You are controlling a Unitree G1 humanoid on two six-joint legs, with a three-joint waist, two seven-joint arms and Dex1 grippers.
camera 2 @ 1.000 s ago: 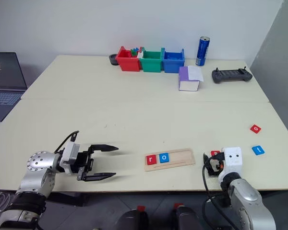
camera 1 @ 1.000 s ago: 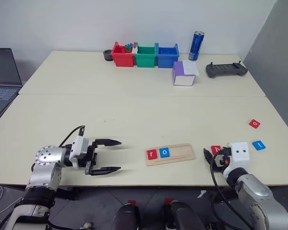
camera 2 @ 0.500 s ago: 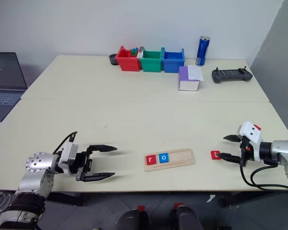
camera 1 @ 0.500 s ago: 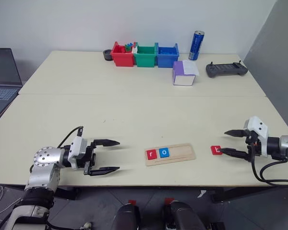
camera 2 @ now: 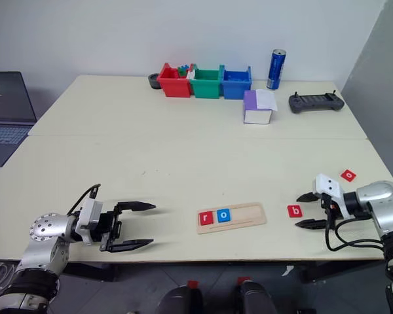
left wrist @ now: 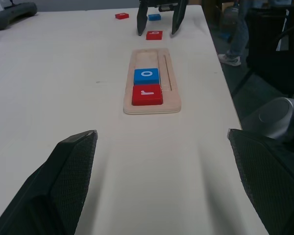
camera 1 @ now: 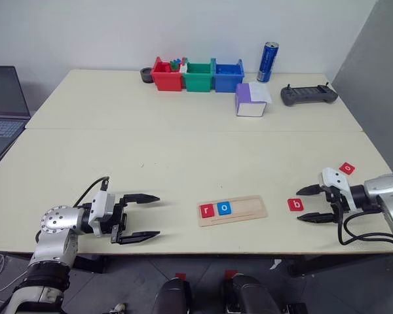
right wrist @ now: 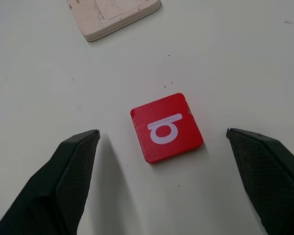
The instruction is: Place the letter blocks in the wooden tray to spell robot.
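- Left eye view: one wooden tray [camera 1: 232,210] lies near the table's front edge, holding two letter blocks at its left end, a red r [camera 1: 207,210] and a blue o [camera 1: 224,208], touching side by side; the rest of the tray is bare
- Two more tiles lie loose on the table [camera 1: 183,150] to the right: a red b [camera 1: 295,205] right of the tray and a red o [camera 1: 347,168] further right and back
- One left gripper [camera 1: 141,217] hovers left of the tray, its two black fingers spread wide with nothing between them, pointing toward the tray
- One right gripper [camera 1: 311,204] sits just right of the red b, its two fingers spread apart and empty, tips level with the tile's far and near sides
- At the back stand three bins in a row, red [camera 1: 166,74], green [camera 1: 198,76] and blue [camera 1: 228,75], plus one blue can [camera 1: 268,62], one purple and white box [camera 1: 251,100], one dark controller [camera 1: 308,95] and one laptop [camera 1: 5,108] at far left
- Left wrist view: two wide-set fingers [left wrist: 63,186] frame the tray with its two tiles; beyond it lie the red b, one blue tile [left wrist: 154,17] and one more red tile
- Right wrist view: two parted fingers [right wrist: 68,181] flank the single red b, touching neither side; one corner of the tray shows beyond
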